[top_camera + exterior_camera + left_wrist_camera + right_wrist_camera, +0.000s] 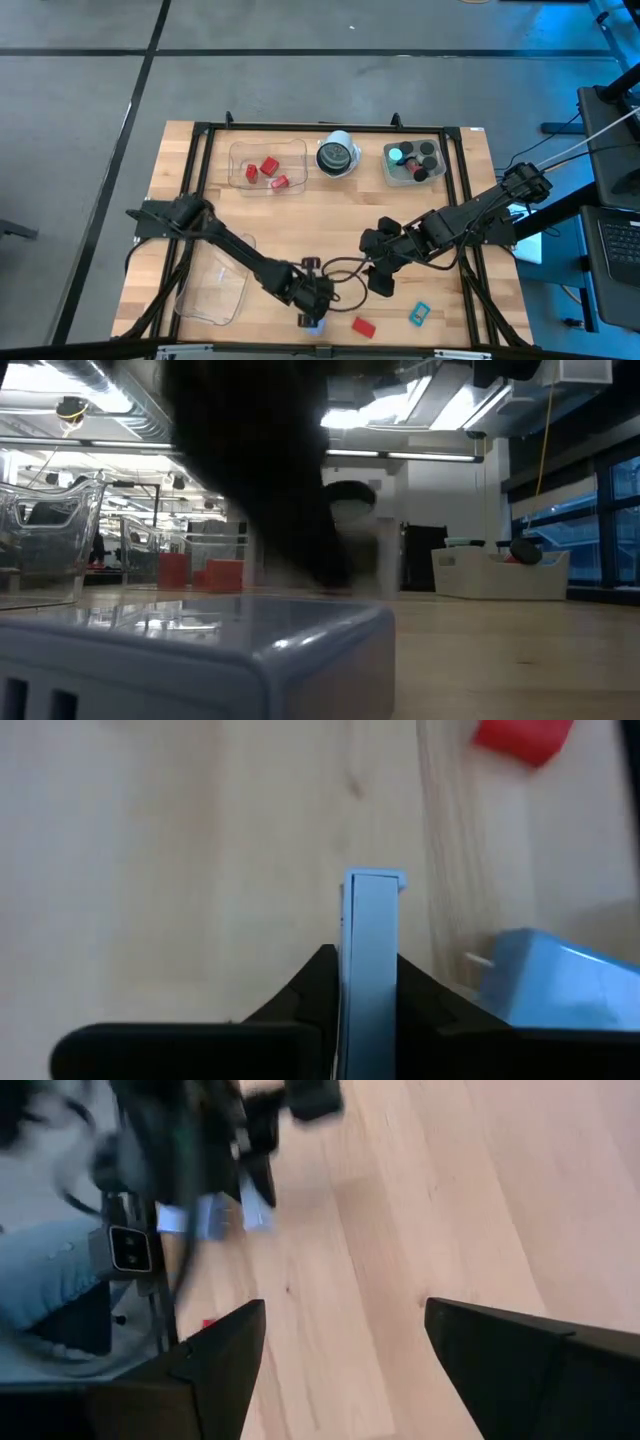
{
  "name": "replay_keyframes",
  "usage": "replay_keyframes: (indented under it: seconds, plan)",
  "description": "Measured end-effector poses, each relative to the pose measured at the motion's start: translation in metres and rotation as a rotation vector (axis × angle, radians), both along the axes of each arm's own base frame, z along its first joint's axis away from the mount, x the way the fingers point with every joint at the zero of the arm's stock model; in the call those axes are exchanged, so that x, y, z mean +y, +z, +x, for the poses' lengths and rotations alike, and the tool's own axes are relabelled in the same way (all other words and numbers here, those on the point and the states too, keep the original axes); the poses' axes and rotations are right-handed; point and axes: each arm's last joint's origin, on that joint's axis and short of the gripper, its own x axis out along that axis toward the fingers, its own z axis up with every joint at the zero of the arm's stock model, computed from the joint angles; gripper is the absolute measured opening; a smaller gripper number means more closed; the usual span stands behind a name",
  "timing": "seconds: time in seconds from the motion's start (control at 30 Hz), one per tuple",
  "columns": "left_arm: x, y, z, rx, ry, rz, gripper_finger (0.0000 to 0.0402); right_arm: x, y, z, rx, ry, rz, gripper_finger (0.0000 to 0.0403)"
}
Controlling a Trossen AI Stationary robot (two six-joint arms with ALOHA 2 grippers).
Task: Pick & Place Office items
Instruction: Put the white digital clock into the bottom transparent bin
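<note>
Gripping a thin pale-blue rectangle edge-on between its dark fingers, the left gripper sits low at the bottom centre of the overhead frame, close above the wooden table. A second pale-blue piece lies just beside the held one in the left wrist picture, and a red block shows at that picture's upper right corner. Seen from above, a red block rests on the table at bottom centre, right of the left gripper, and a teal rectangle lies further right, apart from it.

The right gripper hangs over the table just right of centre, near the left gripper but not touching it; its two fingers stand wide apart with bare wood between them.

Along the upper edge of the table stand three things in a row: a clear tray at upper left holding three red blocks, a round white-rimmed object at centre, and a second tray at upper right holding short black cylinders and a teal round cap. A third clear tray lies at the lower left, partly under the left arm.

From table height, a pale-blue block fills the foreground, with a dark blurred arm above it.
</note>
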Motion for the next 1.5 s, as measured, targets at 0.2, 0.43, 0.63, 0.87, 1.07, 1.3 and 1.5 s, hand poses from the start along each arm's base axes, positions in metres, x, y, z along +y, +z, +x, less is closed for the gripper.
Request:
replay_keyframes:
  seconds: [0.2,0.43,0.63,0.87,1.07,1.3,1.5]
  plan:
    - [0.017,0.057,-0.029,0.025,0.052,0.091,0.0055,0.001,0.000,-0.001,0.027,-0.013,0.053,0.0279]
    - [0.032,0.111,-0.091,0.142,0.223,0.141,0.0053,0.001,-0.001,-0.001,0.040,-0.015,0.065,0.0279]
    - [0.022,0.130,-0.154,0.240,0.438,0.166,0.0053,0.001,-0.001,-0.002,0.042,-0.015,0.063,0.0279]
    - [0.012,0.093,-0.205,0.282,0.628,0.146,0.0053,-0.001,-0.001,0.000,0.016,-0.002,0.008,0.0279]
    - [0.014,0.053,-0.226,0.256,0.709,0.037,0.0052,-0.003,0.000,0.001,0.000,-0.023,-0.021,0.0279]
    - [0.021,0.013,-0.235,0.256,0.700,-0.020,0.0052,-0.003,0.000,0.001,0.000,-0.038,-0.015,0.0279]
    - [0.031,-0.004,-0.239,0.275,0.710,-0.009,0.0052,-0.003,0.000,0.001,0.000,-0.040,-0.014,0.0279]
